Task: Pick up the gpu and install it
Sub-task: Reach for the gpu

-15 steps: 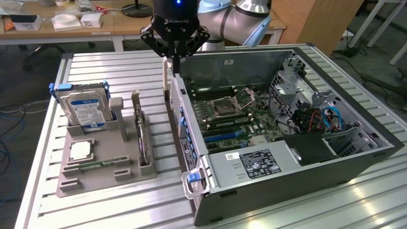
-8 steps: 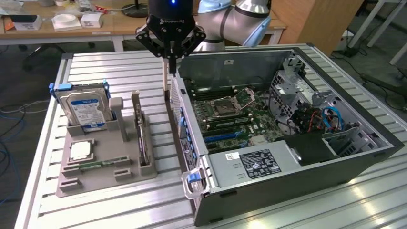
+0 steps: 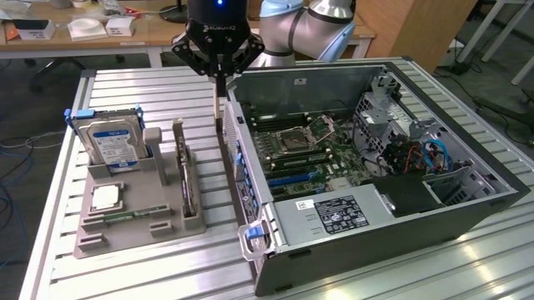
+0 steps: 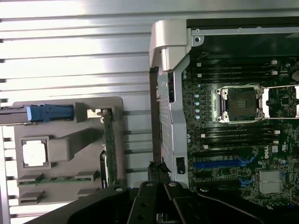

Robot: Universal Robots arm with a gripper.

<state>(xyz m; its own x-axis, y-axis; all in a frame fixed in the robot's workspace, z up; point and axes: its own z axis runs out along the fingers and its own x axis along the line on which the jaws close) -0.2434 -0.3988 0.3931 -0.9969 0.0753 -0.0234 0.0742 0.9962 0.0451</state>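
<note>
While the gripper [image 3: 219, 114] hangs pinched shut, empty, beside the case [image 3: 392, 240], the gpu [image 3: 187, 178] stands on edge in the grey holder [image 3: 125, 236], exterior view's left: thin dark card, silver bracket far end.

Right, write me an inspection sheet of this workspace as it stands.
Surface: slatted metal table carrying a grey parts fixture and an open computer case.
Job's things: gpu standing on edge in the fixture, not held; motherboard exposed inside the case.
Clutter: hard drive, processor chip and memory stick in the fixture.
Grippers: gripper shut, over the gap between fixture and case, gripping nothing seen.
Cables: red and blue cables inside the case; floor cables at the exterior view's left.
Surroundings: desk with white boxes; wooden cabinet.
</note>
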